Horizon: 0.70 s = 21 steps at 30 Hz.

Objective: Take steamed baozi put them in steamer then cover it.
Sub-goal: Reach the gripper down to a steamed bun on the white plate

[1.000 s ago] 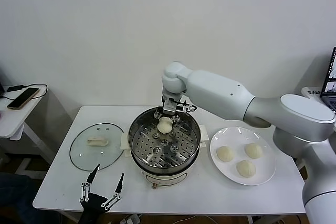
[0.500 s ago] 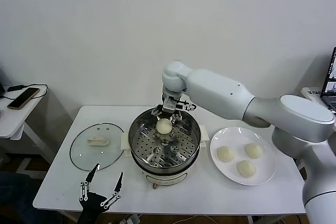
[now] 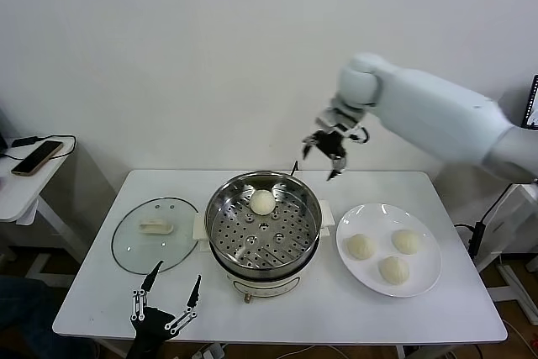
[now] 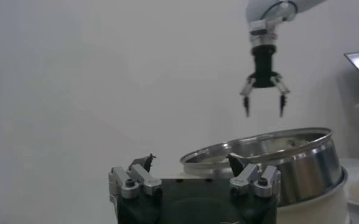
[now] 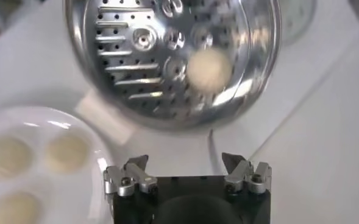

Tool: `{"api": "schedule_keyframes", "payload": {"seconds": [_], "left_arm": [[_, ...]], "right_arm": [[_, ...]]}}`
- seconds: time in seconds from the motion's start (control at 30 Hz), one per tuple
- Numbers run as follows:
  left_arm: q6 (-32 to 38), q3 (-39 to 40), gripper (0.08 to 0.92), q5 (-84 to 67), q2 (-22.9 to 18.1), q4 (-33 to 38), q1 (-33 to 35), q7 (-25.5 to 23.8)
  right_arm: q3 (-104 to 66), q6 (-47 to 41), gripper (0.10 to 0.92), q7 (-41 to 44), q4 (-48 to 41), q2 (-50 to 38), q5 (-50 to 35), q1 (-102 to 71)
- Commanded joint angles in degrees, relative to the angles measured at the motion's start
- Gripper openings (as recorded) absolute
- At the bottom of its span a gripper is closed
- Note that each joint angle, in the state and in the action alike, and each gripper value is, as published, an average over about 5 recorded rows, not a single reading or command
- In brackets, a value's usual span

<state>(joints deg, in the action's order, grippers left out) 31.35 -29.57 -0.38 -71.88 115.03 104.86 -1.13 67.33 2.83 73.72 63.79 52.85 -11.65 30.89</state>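
Note:
One baozi point(image 3: 262, 202) point(image 5: 207, 67) lies on the perforated tray at the back of the steamer point(image 3: 224, 245) point(image 5: 261, 73) point(image 4: 313, 164), mid-table. Three more baozi point(image 3: 361, 246) point(image 3: 406, 241) point(image 3: 392, 270) rest on a white plate point(image 3: 424, 282) point(image 5: 100, 167) to its right. The glass cover point(image 3: 134, 245) with its cream handle lies flat on the table left of the steamer. My right gripper point(image 3: 328, 157) point(image 5: 185, 163) point(image 4: 263, 102) hangs open and empty, high above the steamer's back right edge. My left gripper point(image 3: 172, 290) point(image 4: 188, 163) stands open and empty at the table's front left edge.
A side table point(image 3: 21, 182) with a phone point(image 3: 37, 157) stands at the far left. A cable point(image 3: 295, 167) runs behind the steamer. The wall is close behind the table.
My right gripper let go of the baozi in the steamer, opened, and rose up and to the right. The baozi stays on the tray. The left arm barely moved.

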Motion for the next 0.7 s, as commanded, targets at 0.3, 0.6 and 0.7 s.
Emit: {"api": "schedule_keyframes", "payload": {"seconds": [0.3,0.6,0.7], "left_arm": [[-0.2,0.2,0.823,0.0,0.0,-0.5,-0.4,0.2],[0.0,0.2,0.823,0.1,-0.2,-1.1,-0.3,0.2],[0.1,0.2,0.823,0.1,-0.2,-1.2,-0.3,0.3]], "right_arm": [[5.4,-10.4,0.823,-5.3,1.3,-10.2,-5.6,-10.5],[2.4,-10.4,0.823,-8.4,-0.1,-8.3,-2.7,-16.3],[1.5,-10.3,0.823,-9.6,-0.5,-7.7,-2.1,-17.9]]}}
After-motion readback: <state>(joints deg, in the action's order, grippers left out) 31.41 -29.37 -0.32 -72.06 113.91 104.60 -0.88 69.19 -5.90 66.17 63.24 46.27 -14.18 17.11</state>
